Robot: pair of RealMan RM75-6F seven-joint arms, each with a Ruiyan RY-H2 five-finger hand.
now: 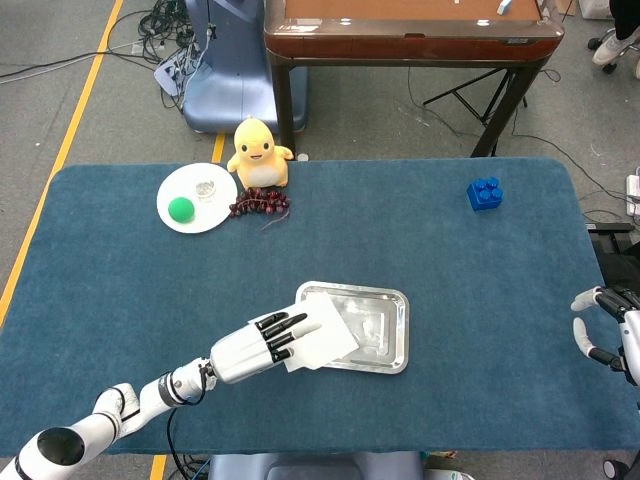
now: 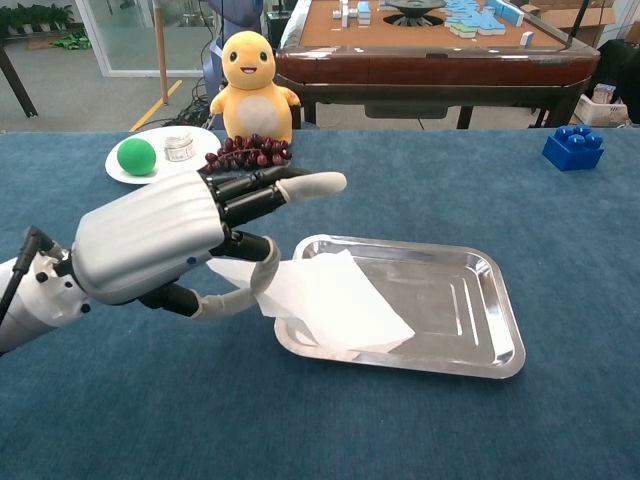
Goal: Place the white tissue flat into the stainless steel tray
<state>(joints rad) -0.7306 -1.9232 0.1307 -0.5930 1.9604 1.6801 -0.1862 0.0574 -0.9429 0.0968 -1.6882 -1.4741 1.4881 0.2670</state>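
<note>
The white tissue (image 2: 330,300) hangs from my left hand (image 2: 165,240), pinched at its left edge, and drapes over the left end of the stainless steel tray (image 2: 470,300). In the head view the same tissue (image 1: 325,335) overlaps the tray (image 1: 390,325) at its near left corner, with my left hand (image 1: 260,345) just left of it. My right hand (image 1: 600,335) rests off the table's right edge, fingers apart and holding nothing.
A yellow duck toy (image 1: 260,152), a bunch of dark grapes (image 1: 258,205) and a white plate (image 1: 190,205) with a green ball stand at the back left. A blue brick (image 1: 484,193) sits at the back right. A wooden table (image 1: 410,30) stands behind.
</note>
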